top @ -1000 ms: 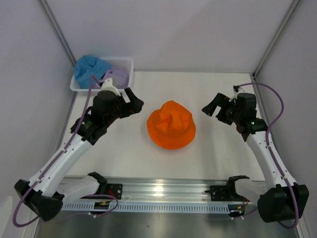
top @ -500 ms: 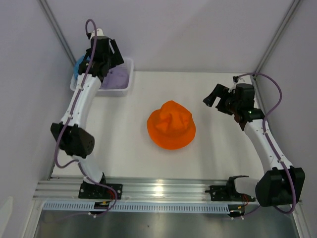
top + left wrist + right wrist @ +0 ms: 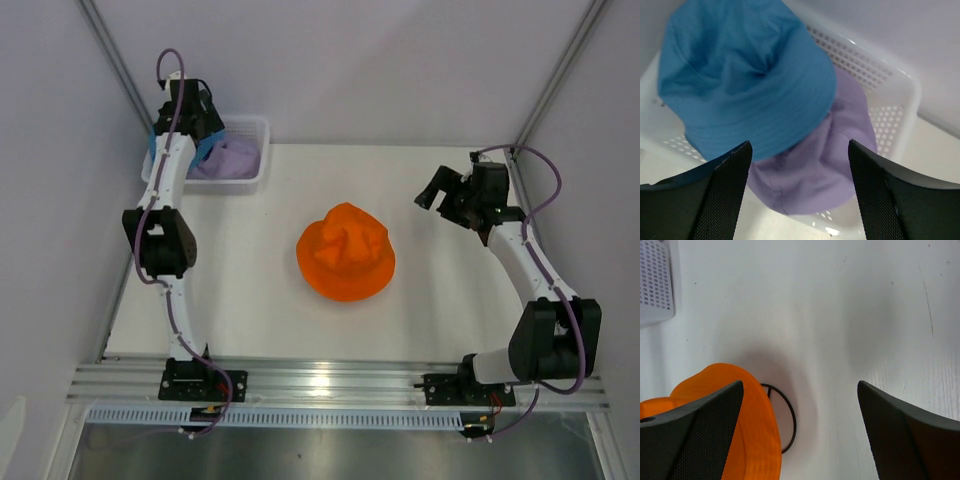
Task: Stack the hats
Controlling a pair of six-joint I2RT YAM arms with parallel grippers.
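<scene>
The orange hat (image 3: pixel 345 250) sits at the table's middle, draped over a thin black wire stand (image 3: pixel 789 420); it also shows in the right wrist view (image 3: pixel 735 430). The blue hat (image 3: pixel 745 80) lies in the white mesh basket (image 3: pixel 892 100), partly over the lavender hat (image 3: pixel 825 165). My left gripper (image 3: pixel 207 130) hovers above the basket, open and empty (image 3: pixel 800 200). My right gripper (image 3: pixel 440 195) is open and empty to the right of the orange hat (image 3: pixel 800 435). The pale pink hat is out of view.
The basket (image 3: pixel 255 128) stands at the table's far left corner against the wall. Its corner shows in the right wrist view (image 3: pixel 655 280). Grey enclosure walls close in the left, right and back sides. A metal rail runs along the near edge.
My left arm has swung from beside the orange hat to the far left, over the basket. My right gripper has drifted slightly back. The orange hat has not moved.
</scene>
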